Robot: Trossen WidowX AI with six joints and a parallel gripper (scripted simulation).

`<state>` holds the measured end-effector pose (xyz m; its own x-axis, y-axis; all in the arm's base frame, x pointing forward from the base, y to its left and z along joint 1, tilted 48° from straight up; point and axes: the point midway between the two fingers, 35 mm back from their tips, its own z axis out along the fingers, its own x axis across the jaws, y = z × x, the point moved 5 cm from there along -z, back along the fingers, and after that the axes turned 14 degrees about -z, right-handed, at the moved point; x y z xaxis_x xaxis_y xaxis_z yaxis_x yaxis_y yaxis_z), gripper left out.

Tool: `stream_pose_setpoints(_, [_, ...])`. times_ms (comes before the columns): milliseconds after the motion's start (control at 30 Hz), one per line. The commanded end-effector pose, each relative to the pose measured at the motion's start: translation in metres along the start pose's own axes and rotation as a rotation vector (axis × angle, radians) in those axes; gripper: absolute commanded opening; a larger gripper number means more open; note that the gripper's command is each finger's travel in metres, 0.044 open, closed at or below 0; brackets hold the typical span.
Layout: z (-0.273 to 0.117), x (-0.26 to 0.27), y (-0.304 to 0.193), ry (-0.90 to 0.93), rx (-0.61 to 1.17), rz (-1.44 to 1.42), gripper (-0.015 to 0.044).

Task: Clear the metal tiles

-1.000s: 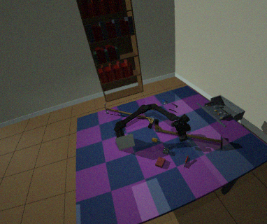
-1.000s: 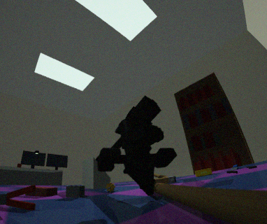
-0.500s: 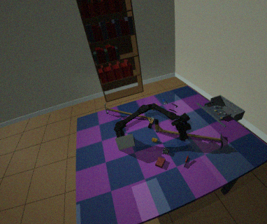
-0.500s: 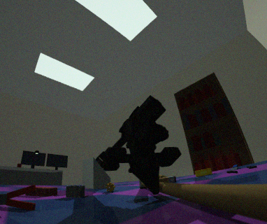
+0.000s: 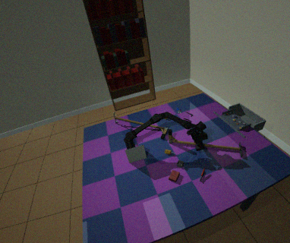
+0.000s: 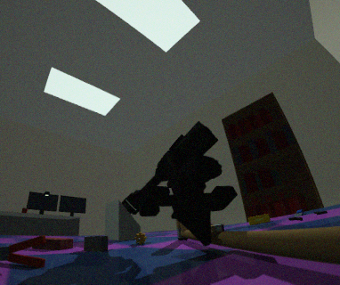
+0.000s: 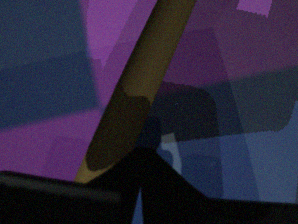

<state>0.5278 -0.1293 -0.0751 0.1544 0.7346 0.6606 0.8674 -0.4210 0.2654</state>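
Note:
My gripper is shut and empty, its tips pointing down close beside a long tan handle. That handle lies across the table and ends at the right in a dark upright head. In the wrist view it runs diagonally up from left of the tips. A second long-handled tool lies behind the arm. The grey catch box stands at the far right edge. Small grey and yellowish pieces show at its near side. The steel plate's outline there is too dim to tell.
A yellow piece, a dark block, a red block and a red, forked item lie nearer the front. A grey block stands by the arm's base. Small items lie at the back.

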Motion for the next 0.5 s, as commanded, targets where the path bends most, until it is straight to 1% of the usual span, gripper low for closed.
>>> stream_pose_setpoints(0, [0.002,0.007,0.003,0.002,0.0,-0.005,0.0])
stream_pose_setpoints(467, [0.004,0.019,0.009,0.003,0.0,-0.005,0.0])
